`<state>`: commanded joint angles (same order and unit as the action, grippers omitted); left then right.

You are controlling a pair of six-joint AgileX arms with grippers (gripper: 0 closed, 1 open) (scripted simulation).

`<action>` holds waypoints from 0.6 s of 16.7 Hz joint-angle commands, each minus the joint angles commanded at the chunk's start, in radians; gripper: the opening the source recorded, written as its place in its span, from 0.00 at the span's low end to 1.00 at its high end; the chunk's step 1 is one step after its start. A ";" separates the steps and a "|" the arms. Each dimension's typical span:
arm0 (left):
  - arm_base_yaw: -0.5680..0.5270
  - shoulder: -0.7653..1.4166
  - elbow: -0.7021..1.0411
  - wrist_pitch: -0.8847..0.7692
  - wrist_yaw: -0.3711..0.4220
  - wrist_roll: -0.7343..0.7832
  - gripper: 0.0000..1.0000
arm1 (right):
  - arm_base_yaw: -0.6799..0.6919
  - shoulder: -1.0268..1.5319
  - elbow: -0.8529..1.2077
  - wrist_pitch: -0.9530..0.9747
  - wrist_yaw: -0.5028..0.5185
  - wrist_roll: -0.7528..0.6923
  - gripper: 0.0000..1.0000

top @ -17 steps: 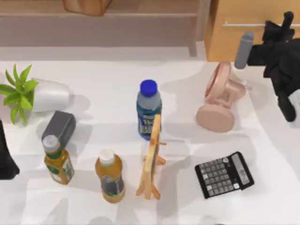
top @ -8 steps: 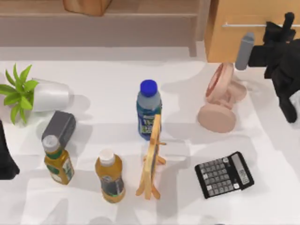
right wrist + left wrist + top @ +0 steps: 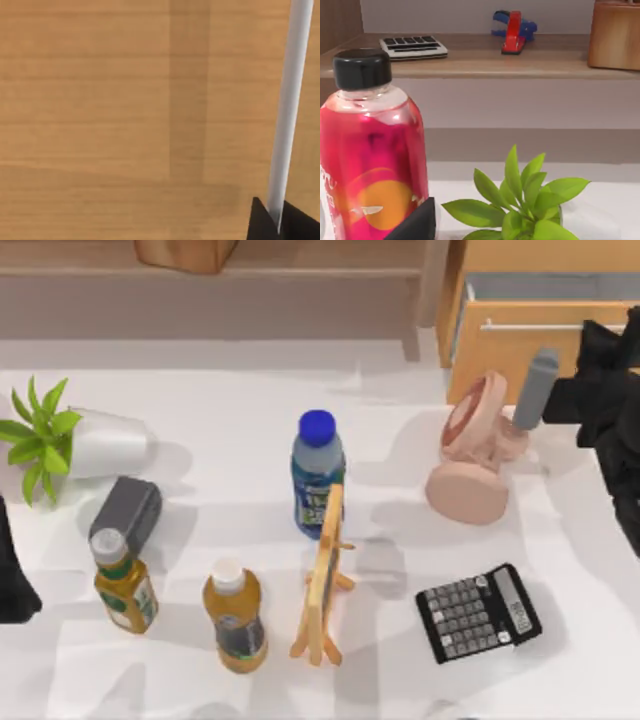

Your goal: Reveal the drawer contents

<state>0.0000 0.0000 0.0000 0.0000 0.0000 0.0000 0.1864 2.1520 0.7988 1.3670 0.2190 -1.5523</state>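
Observation:
The drawer point(image 3: 510, 358) stands at the table's back right, with a light orange-tan front and a thin silver bar handle point(image 3: 530, 327). It is pulled partly out, showing a strip of pale inner wall point(image 3: 545, 287) behind the front. No contents show in that strip. My right gripper point(image 3: 603, 338) is at the handle's right end. In the right wrist view the wooden front point(image 3: 125, 110) is very close and the dark fingertips point(image 3: 260, 222) are shut around the silver bar point(image 3: 287, 100). My left arm point(image 3: 12, 575) is parked at the table's left edge.
A pink desk fan point(image 3: 470, 455) stands just in front of the drawer. A calculator point(image 3: 478, 612) lies at front right. A blue-capped bottle point(image 3: 318, 475) and a wooden stand point(image 3: 325, 575) are in the middle. Two tea bottles point(image 3: 232, 615) and a potted plant point(image 3: 70, 440) are at left. A brown shelf unit point(image 3: 220, 290) runs along the back.
The drawer front has slid out toward the table's front with my right gripper on its handle, exposing the inner wall. The fan shifted slightly.

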 joint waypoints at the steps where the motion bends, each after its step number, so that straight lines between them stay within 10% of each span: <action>1: 0.000 0.000 0.000 0.000 0.000 0.000 1.00 | 0.008 0.004 -0.017 0.008 0.010 -0.001 0.00; 10: 0.000 0.000 0.000 0.000 0.000 0.000 1.00 | 0.014 -0.032 -0.104 0.050 -0.019 -0.002 0.00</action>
<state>0.0000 0.0000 0.0000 0.0000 0.0000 0.0000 0.2003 2.1200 0.6953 1.4169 0.2003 -1.5542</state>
